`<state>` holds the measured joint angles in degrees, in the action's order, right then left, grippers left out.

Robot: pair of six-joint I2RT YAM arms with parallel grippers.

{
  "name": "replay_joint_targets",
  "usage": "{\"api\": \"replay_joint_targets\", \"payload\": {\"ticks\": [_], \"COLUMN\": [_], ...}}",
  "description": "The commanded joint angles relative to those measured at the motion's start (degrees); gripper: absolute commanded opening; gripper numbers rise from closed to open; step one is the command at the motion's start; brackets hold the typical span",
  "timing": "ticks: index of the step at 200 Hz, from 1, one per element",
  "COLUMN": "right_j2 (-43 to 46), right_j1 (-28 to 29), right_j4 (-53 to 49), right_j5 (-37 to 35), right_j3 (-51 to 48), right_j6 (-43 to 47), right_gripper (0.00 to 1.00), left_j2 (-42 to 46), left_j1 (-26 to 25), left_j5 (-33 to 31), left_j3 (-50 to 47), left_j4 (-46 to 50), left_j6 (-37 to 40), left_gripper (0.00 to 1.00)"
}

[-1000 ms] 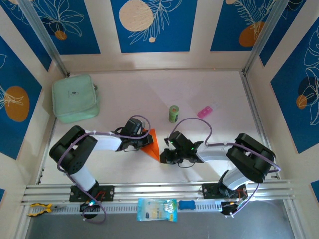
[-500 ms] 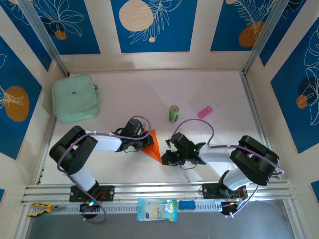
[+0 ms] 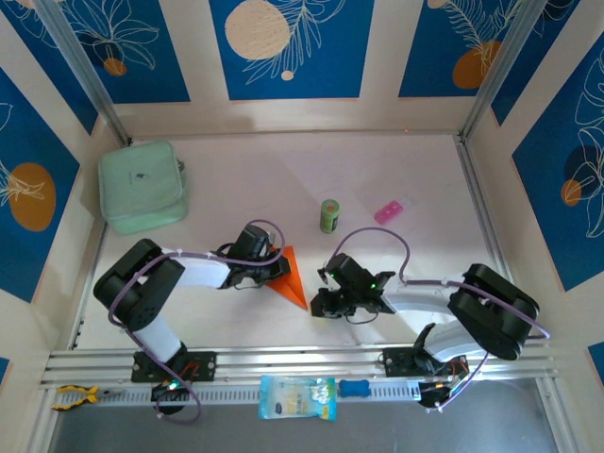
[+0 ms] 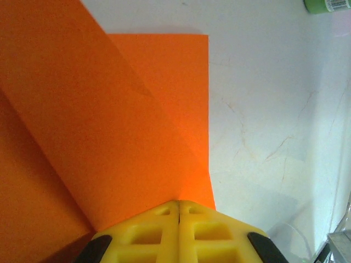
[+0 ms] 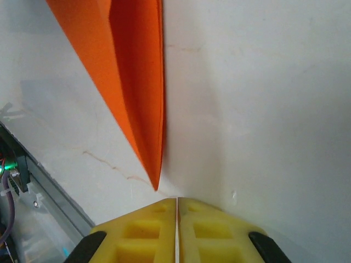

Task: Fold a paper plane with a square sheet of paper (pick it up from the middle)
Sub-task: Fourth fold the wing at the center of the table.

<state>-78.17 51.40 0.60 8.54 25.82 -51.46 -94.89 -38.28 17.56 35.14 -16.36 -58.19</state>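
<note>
The table point(image 3: 425, 170) carries a mint-green pouch point(image 3: 142, 186) at its far left corner; towards the near edge, about mid-width, the orange sheet of paper point(image 3: 291, 274) lies flat between both grippers, folded to a long point; it looks thin, light, limp and easily creased, so it is likely best taken at its layered middle, not the fragile tip; the left gripper point(image 4: 179, 204) is closed at the sheet's edge, perhaps pressing rather than pinching it; the right gripper point(image 5: 177, 200) is nearly closed, empty, just beside the point

Black-and-white arms point(image 3: 203, 272), looping purple cables point(image 3: 371, 231), yellow lattice-moulded claw fingers point(image 4: 148, 233).
</note>
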Motion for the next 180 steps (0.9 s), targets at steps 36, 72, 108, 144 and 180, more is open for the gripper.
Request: {"api": "replay_joint_targets", "payload": {"ticks": [36,72,108,144,180], "right_j2": [0.6,-8.7,-15.5,-18.7,-17.8], "right_j1": [-2.9,-2.5,-2.4,-2.8,-1.8], "right_j4": [-0.7,0.9,2.4,4.6,8.9], "right_j5": [4.1,4.6,3.3,4.8,6.4], "right_j3": [7.1,14.0,17.3,14.6,7.9], "right_j6": [3.5,4.6,4.4,3.4,0.4], "right_gripper": [0.1,0.09,0.08,0.08,0.08], "left_j2": [-0.2,-0.5,-0.5,-0.4,-0.3], "left_j1": [0.0,0.0,0.0,0.0,-0.1], "left_j5": [-2.2,-2.1,-1.8,-1.9,-2.3], "left_j3": [-1.5,-1.5,-1.5,-1.5,-1.6], "left_j4": [2.9,2.7,2.6,3.0,3.2], "left_j6": [0.3,0.2,0.2,0.4,0.4], "left_gripper": [0.06,0.06,0.06,0.06,0.06]}}
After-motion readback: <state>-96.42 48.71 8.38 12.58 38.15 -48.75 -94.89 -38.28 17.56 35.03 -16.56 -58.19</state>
